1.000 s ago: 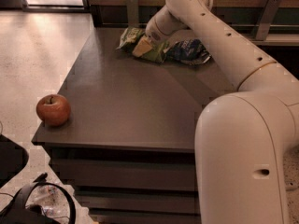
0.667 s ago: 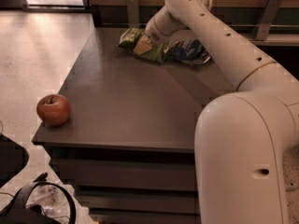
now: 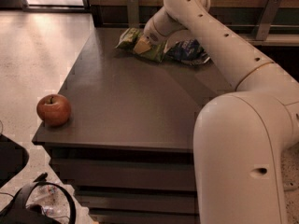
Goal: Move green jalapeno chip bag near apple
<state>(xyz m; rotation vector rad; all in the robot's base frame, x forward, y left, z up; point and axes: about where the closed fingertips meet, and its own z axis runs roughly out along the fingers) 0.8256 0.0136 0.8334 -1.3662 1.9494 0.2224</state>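
The green jalapeno chip bag [image 3: 127,38] lies at the far end of the dark table [image 3: 131,97], wrinkled, with lighter green patches. My gripper [image 3: 144,44] is down on the bag's middle, at the end of the white arm that reaches in from the right. The red apple [image 3: 53,109] with yellowish patches and a short stem stands at the table's near left corner, far from the bag.
A dark blue-and-white chip bag [image 3: 188,52] lies right beside the green bag, under the arm. A wooden wall with metal brackets [image 3: 266,17] runs behind the table. Black gear and cables [image 3: 32,204] lie on the floor at bottom left.
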